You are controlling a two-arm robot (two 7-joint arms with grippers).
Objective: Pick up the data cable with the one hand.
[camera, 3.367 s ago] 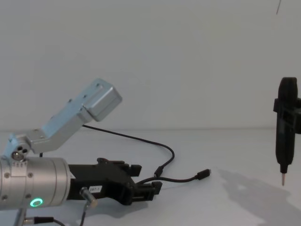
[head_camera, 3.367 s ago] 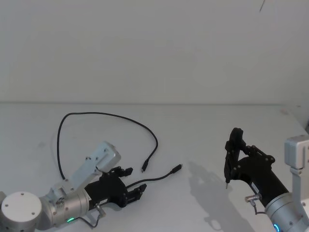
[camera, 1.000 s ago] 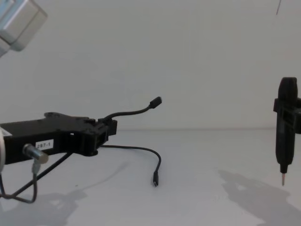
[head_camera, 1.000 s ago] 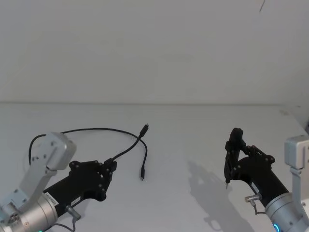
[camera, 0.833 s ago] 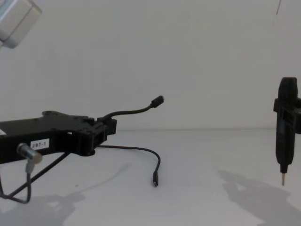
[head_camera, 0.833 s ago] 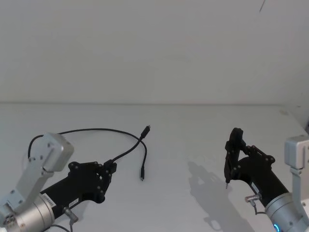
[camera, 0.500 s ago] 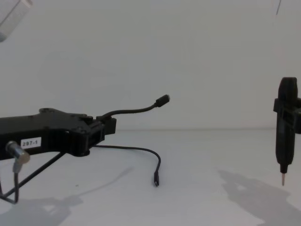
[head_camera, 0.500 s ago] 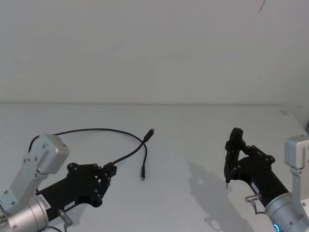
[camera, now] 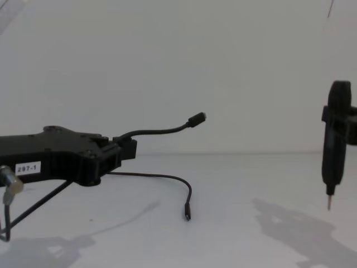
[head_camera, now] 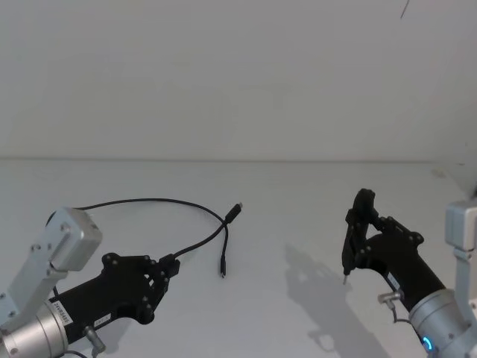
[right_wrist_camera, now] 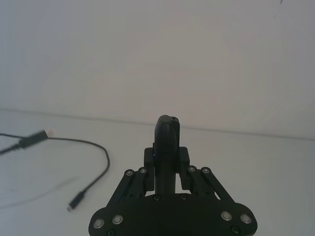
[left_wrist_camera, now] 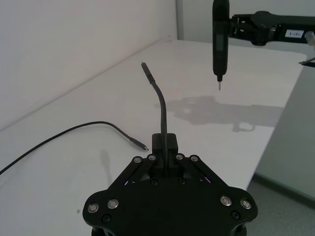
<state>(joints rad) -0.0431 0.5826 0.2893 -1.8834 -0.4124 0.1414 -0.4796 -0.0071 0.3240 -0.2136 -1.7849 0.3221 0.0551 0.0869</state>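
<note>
My left gripper [head_camera: 170,262], flat black with a white 297-1 label, is shut on the data cable [head_camera: 195,244] just behind the plug at one end. It holds the cable above the white table. This short end juts forward in the air to a plug [camera: 196,118]. The other end lies with its plug [camera: 188,212] on the table. The long middle [head_camera: 134,201] curves back over the table to the left. In the left wrist view the jaws [left_wrist_camera: 166,145] pinch the cable and the raised end [left_wrist_camera: 156,91] stands clear.
My right gripper [head_camera: 364,227] hovers on the right, shut on a slim black pen-shaped tool [camera: 334,139] whose metal tip points down above the table [head_camera: 298,201]. A white wall stands behind the table.
My left gripper closed on the cable, lifted it off the table and drew back to the left. In the last second it kept creeping left. The right arm shifted slightly left.
</note>
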